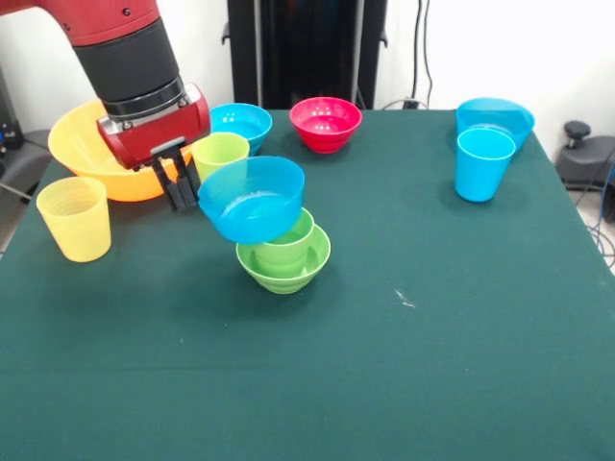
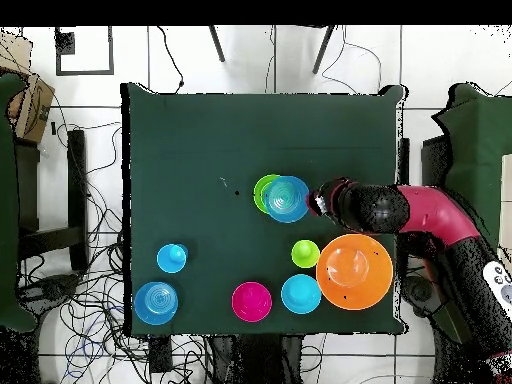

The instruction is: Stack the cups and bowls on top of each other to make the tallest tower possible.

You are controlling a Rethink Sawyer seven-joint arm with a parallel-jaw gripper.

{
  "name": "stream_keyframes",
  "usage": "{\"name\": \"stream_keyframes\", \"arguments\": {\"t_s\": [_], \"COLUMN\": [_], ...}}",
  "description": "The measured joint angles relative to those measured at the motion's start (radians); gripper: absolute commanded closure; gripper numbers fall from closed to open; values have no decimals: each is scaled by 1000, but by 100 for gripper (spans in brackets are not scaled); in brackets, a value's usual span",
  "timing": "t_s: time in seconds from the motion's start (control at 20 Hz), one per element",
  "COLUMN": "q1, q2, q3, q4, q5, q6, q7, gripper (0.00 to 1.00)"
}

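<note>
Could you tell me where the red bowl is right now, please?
In the front view the red bowl sits near the table's far edge, just right of a small blue bowl; overhead it lies near the bottom edge, beside that bowl.

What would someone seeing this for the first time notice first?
The red and black arm's end effector grips the rim of a blue bowl, holding it tilted over the tower, a green cup nested in a small green bowl near the table's middle. Behind the arm in the front view sits a very large yellow-orange bowl. A sky blue cup stands apart near the far right corner in that view.
</note>
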Motion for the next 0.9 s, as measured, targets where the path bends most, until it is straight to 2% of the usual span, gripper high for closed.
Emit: {"name": "stream_keyframes", "arguments": {"t_s": [0.5,0.9], "q1": [-49,-61], "q2": [77,104], "q3": [2,4], "q4": [0,-1], "q5": [-5,-9], "q6": [-38,-49], "q7": [0,0], "gripper": [100,100]}}
